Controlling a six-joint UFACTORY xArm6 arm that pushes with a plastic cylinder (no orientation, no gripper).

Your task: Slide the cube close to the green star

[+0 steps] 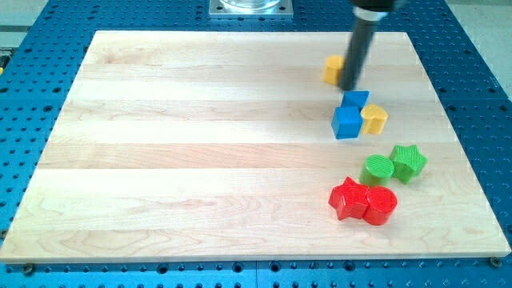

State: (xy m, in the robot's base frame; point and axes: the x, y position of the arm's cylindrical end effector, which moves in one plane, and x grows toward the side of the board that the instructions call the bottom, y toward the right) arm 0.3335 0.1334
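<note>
A blue cube (347,122) lies right of the board's centre, with another blue block (357,99) touching it just above. The green star (409,162) lies lower right of them, touching a green cylinder (377,170) on its left. My tip (348,86) is at the end of the dark rod, just above the upper blue block and against the right side of a yellow block (333,70).
A yellow heart-like block (374,119) touches the blue cube's right side. A red star (349,198) and a red cylinder (381,205) sit together near the view's bottom right. The wooden board (200,160) lies on a blue perforated table.
</note>
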